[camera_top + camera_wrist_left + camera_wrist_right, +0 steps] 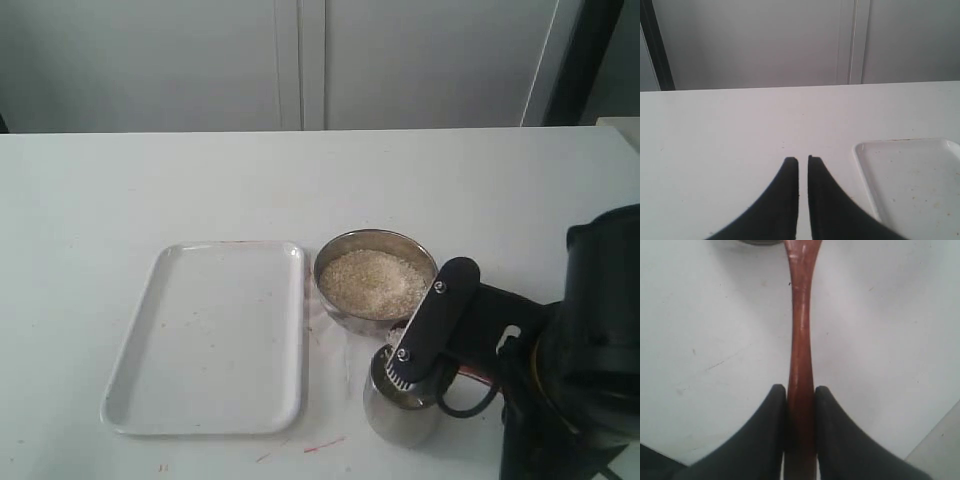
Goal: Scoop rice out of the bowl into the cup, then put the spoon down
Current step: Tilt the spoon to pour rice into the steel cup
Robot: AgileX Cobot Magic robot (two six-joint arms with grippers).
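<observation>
The steel bowl (336,308) holds a pale heap of rice (372,280) at the table's middle. In front of it stands the small steel cup (392,422). My right gripper (402,378) hangs to the right of the cup. In the right wrist view the right gripper (800,388) is shut on the reddish-brown spoon (801,330), its handle running away between the fingers; the spoon's bowl is out of frame. My left gripper (803,159) is slightly open and empty above bare table, and it does not show in the exterior view.
A white rectangular tray (210,340) lies left of the bowl, and its corner (910,190) shows beside the left gripper. A few red marks dot the table near the cup. The right arm's black body fills the near right corner.
</observation>
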